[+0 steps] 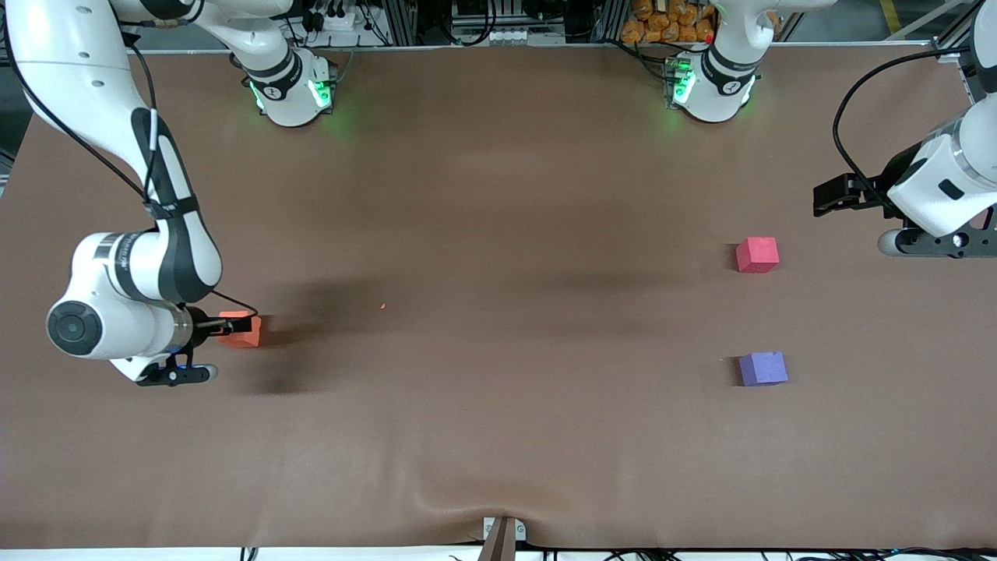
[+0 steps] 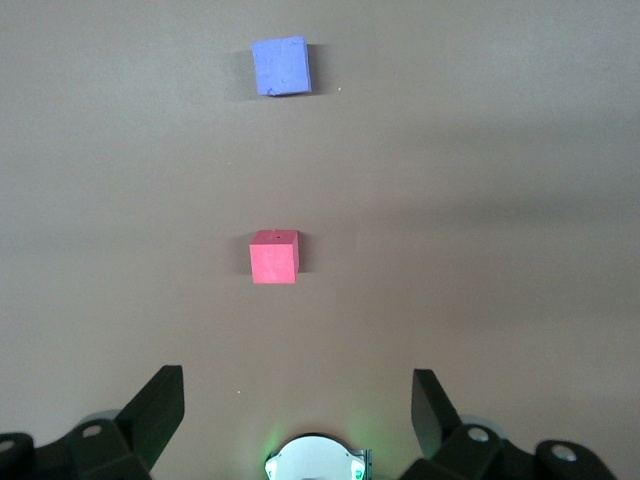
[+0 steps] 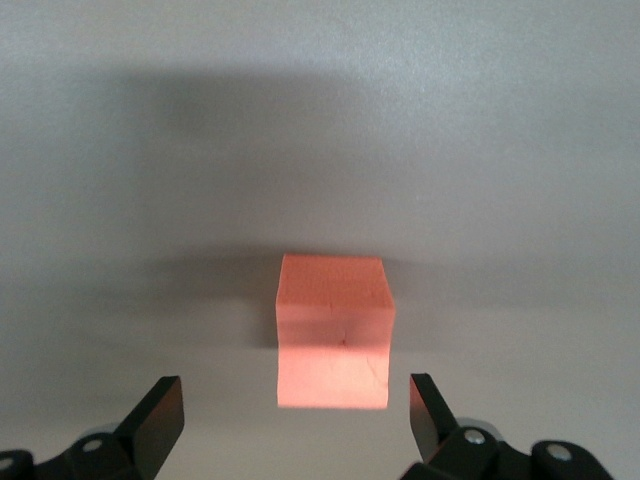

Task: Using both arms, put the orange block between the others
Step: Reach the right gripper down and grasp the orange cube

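The orange block (image 1: 243, 329) (image 3: 333, 330) rests on the brown table near the right arm's end. My right gripper (image 1: 220, 324) (image 3: 294, 385) is still above it and open; the block's edge appears just between the fingertips, with gaps on both sides. The others are two cubes near the left arm's end: a red-pink cube (image 1: 757, 255) (image 2: 273, 257) and a purple-blue cube (image 1: 762, 368) (image 2: 280, 66), the purple one nearer the front camera, with a gap between them. My left gripper (image 1: 827, 199) (image 2: 297, 375) hangs open and empty over the table, beside the red-pink cube.
A tiny orange speck (image 1: 382, 306) lies mid-table. The brown table cover (image 1: 498, 195) ripples into a fold (image 1: 459, 499) near a bracket (image 1: 502, 538) at the front edge. The two arm bases (image 1: 292, 89) (image 1: 710, 87) glow green along the table's edge by the robots.
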Controlling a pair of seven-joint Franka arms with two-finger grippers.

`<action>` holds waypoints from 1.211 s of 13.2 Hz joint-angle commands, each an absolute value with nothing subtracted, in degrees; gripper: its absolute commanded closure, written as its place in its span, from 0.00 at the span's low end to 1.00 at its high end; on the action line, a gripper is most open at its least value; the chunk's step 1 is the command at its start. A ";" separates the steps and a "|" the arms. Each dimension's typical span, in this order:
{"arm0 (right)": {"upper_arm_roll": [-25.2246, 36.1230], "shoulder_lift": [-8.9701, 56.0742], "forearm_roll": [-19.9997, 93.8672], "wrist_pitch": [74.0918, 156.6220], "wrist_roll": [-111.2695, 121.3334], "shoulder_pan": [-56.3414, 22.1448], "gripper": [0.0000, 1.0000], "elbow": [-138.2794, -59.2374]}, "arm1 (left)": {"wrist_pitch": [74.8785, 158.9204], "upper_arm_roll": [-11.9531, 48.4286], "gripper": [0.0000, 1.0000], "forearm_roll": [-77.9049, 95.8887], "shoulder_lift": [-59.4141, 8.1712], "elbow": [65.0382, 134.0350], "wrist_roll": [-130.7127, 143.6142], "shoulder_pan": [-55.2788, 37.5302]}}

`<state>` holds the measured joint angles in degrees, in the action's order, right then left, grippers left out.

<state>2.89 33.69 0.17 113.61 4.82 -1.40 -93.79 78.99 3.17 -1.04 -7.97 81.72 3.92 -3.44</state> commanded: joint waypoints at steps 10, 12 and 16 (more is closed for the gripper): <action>3.08 37.97 0.79 115.67 6.94 -1.23 0.00 -93.43 | 84.81 3.16 0.00 -1.23 -3.17 83.40 6.68 -2.99; 3.08 38.32 0.79 115.58 7.12 -1.06 0.00 -93.43 | 84.81 3.16 0.00 -1.06 -2.03 84.46 6.77 -2.99; 3.16 38.76 0.79 115.84 9.93 -0.88 0.00 -93.43 | 84.46 3.16 0.00 -1.05 -1.84 84.46 6.68 -2.99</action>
<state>3.12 38.25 0.17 115.80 7.70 -1.32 -93.76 84.29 3.02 -1.04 -3.06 83.00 5.87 -3.14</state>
